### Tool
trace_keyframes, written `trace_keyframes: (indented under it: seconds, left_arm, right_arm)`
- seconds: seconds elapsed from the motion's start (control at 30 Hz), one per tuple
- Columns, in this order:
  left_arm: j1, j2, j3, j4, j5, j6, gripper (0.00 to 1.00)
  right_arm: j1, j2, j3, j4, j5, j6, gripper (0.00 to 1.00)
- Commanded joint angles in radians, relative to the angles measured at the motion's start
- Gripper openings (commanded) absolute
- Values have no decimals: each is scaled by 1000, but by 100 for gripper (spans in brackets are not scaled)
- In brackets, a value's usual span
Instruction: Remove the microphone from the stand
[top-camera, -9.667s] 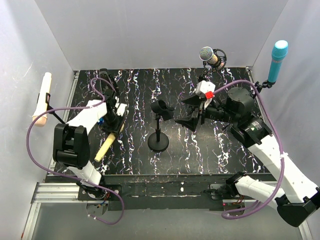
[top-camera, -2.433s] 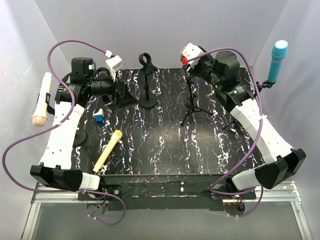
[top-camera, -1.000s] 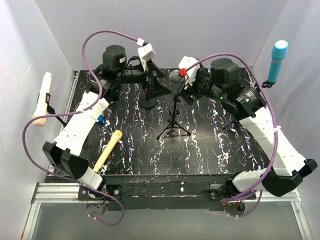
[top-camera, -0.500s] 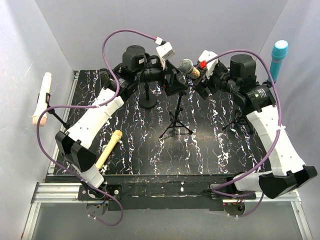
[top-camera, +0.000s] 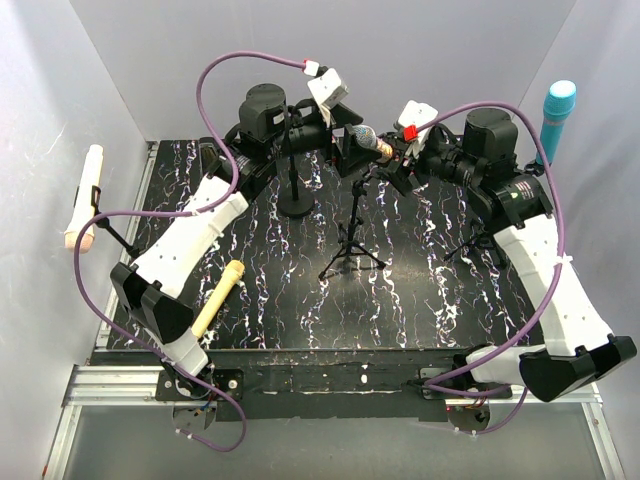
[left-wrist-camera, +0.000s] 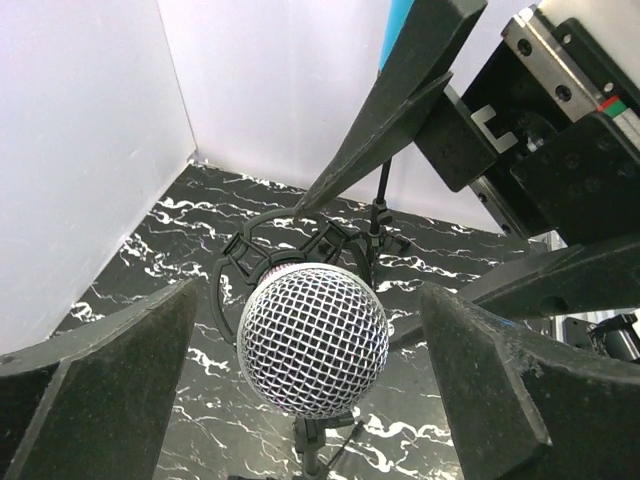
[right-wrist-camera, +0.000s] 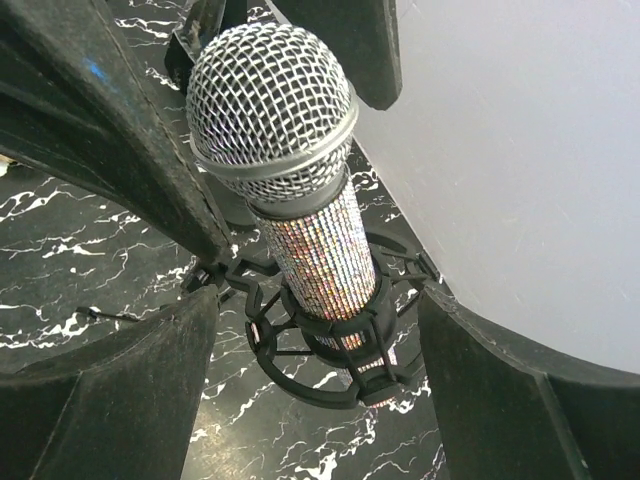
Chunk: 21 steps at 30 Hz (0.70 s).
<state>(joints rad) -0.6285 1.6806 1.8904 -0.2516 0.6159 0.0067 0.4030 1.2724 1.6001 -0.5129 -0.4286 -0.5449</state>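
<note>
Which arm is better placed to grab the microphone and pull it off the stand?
Probably left. The left gripper is open with the microphone head centred between its fingers, ready to close. The right gripper, also open, straddles the holder ring, better suited to steadying it.

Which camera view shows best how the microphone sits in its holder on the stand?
The right wrist view: the microphone shows side-on, its glittery body passing through the black ring holder. The left wrist view faces the mesh head end-on, so the body is hidden. The top view shows it only small.
</note>
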Motion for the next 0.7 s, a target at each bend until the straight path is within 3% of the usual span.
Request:
trace_keyframes:
  seconds: [0.0, 0.4, 0.47, 0.53, 0.67]
  left_arm:
    - [-5, -2, -22, 60, -8, 22, 90]
    - [-5, 11, -4, 17, 24, 49, 69]
    - [-7, 21, 22, -3, 47, 55, 58]
    - [-5, 22, 38, -9, 51, 59, 37]
    - [-5, 16, 79, -23, 57, 47, 24]
  right_arm:
    - [-3, 13, 23, 54, -29, -16, 86]
    - [-3, 74, 11, 109, -38, 23, 85]
    - [-3, 74, -3, 126, -35, 22, 85]
    - [-1, 74, -15, 136, -24, 19, 85]
    - [-3, 64, -66, 157, 4, -4, 84]
